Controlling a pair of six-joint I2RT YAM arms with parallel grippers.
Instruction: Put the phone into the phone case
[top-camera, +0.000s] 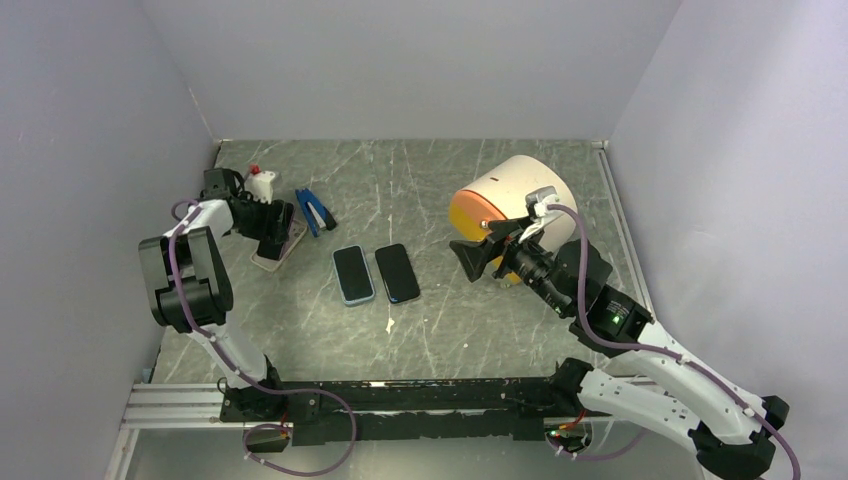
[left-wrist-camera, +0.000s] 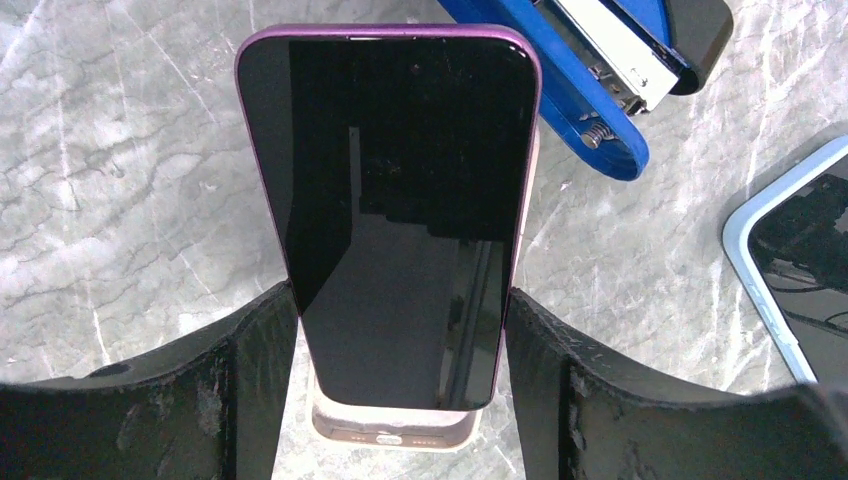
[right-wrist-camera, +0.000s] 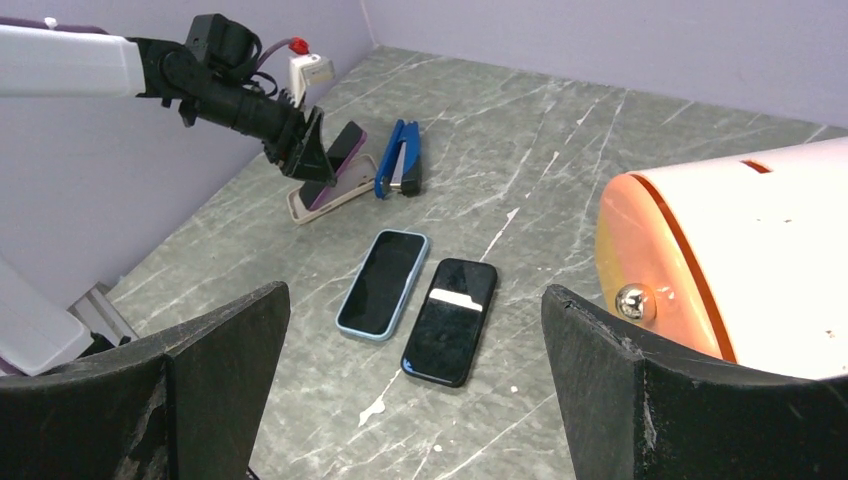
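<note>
Left gripper (left-wrist-camera: 400, 335): jaws part-way apart, clamped on the sides of the purple-edged, black-screened phone (left-wrist-camera: 400, 200), just left of the blue metal stapler (left-wrist-camera: 560, 95). Phone tilted, lower end down on the flat beige phone case (left-wrist-camera: 395, 428). Right gripper (right-wrist-camera: 412, 300): spread wide, holding nothing, well right of the stapler.

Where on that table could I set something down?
Bare: the grey marbled table's far strip between the blue stapler and white-and-orange drum, and its near strip before the light-blue-cased phone and black phone. Crowded: the left corner, where the left claw grips a purple-edged phone over a beige case.
</note>
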